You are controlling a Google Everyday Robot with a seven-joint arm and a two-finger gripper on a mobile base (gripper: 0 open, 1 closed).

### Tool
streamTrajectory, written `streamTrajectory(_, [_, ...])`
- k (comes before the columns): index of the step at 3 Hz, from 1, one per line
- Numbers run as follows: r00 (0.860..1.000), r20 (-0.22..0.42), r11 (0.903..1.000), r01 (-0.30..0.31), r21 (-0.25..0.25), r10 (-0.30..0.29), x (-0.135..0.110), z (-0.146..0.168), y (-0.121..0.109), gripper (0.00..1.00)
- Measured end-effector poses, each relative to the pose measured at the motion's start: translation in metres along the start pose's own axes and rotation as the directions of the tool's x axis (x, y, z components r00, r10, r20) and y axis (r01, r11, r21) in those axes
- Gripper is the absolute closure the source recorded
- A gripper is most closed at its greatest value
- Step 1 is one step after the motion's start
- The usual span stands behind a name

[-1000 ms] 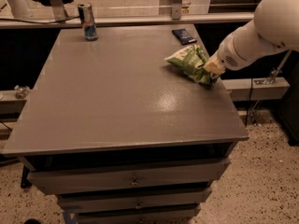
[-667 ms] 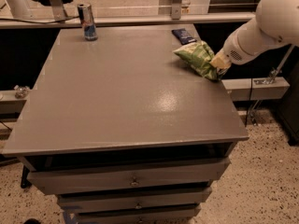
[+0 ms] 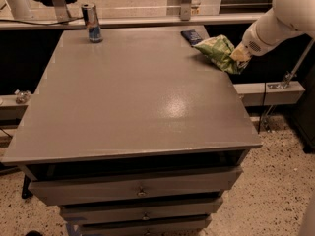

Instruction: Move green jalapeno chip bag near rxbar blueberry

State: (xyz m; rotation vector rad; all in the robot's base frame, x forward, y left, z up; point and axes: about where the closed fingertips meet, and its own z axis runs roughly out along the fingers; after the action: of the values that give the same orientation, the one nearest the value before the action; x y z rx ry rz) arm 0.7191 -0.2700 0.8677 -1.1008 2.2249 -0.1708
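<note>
The green jalapeno chip bag (image 3: 219, 52) is at the far right edge of the grey table (image 3: 133, 92), crumpled and held at its right end. My gripper (image 3: 240, 54) is shut on the bag's right end, with the white arm reaching in from the right. The rxbar blueberry (image 3: 191, 36), a small dark navy wrapper, lies flat just behind and left of the bag, nearly touching it.
A slim blue-and-silver can (image 3: 91, 22) stands at the table's far left corner. Drawers (image 3: 140, 188) sit under the tabletop. A ledge (image 3: 268, 92) runs beside the table on the right.
My gripper has carried the bag back and slightly right, from the middle of the right edge to right beside the rxbar blueberry.
</note>
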Motion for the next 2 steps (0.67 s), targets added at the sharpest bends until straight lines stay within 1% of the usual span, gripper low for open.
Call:
streamTrajectory(1, [1.0,0.027,1.0,0.005,0.006,-0.005,-0.013,-0.001,-0.011,1.0])
streamTrajectory(2, [0.997,0.071,0.9999,0.006,-0.016,-0.005,-0.032,-0.005,-0.006,1.0])
